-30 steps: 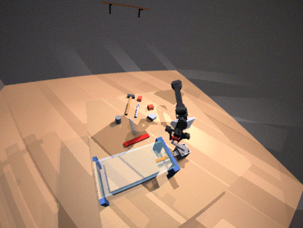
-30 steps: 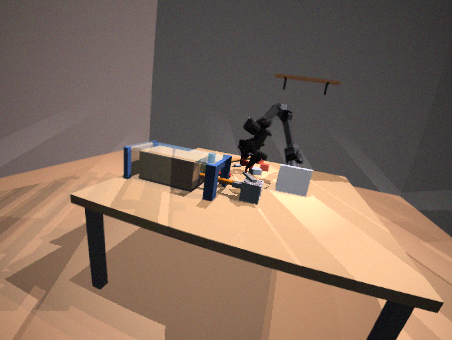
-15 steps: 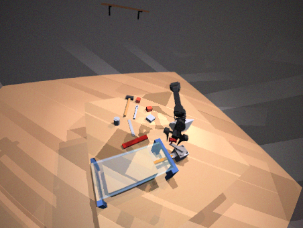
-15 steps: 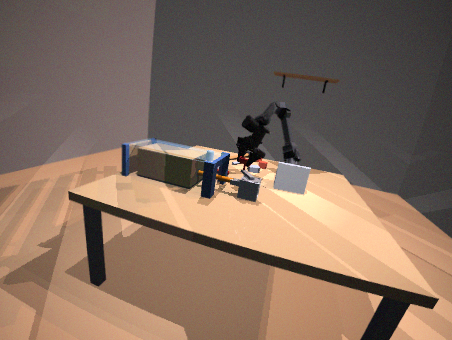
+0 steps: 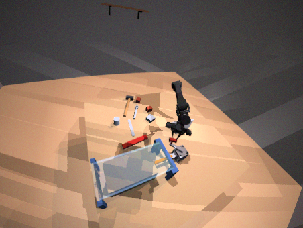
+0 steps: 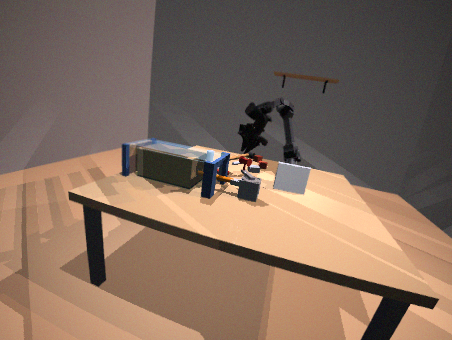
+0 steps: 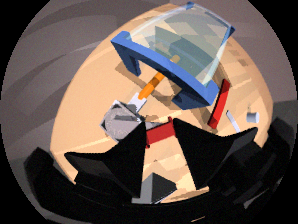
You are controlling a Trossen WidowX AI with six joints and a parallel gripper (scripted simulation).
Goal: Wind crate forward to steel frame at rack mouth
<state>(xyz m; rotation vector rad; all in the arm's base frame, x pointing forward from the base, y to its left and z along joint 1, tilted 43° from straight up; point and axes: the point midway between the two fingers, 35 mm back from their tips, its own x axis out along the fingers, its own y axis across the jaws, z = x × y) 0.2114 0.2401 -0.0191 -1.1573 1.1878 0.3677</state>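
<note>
The red grip of the winch handle [image 5: 172, 139] [image 7: 160, 139] sits over the grey hand winch [image 5: 181, 153] [image 6: 248, 189] [image 7: 123, 119]. My gripper [image 5: 175, 135] [image 6: 249, 148] [image 7: 158, 123] hangs a little above the grip, fingers partly apart with nothing clamped between them. In the wrist view the grip shows through the gap, farther off than the fingertips. An orange strap [image 5: 160, 160] [image 7: 152, 86] runs from the winch into the clear-panelled cubby with blue posts [image 5: 170, 161] [image 6: 210, 180] [image 7: 136, 52]. The olive crate [image 6: 165, 165] sits flat inside it.
Behind the cubby lie a long red bar [image 5: 135, 141], a hammer [image 5: 127, 104], two white rods [image 5: 131, 127], a grey cylinder [image 5: 116, 121], two red blocks [image 5: 149, 108] and a white block [image 5: 150, 118]. A white panel [image 6: 291, 177] stands right of the winch.
</note>
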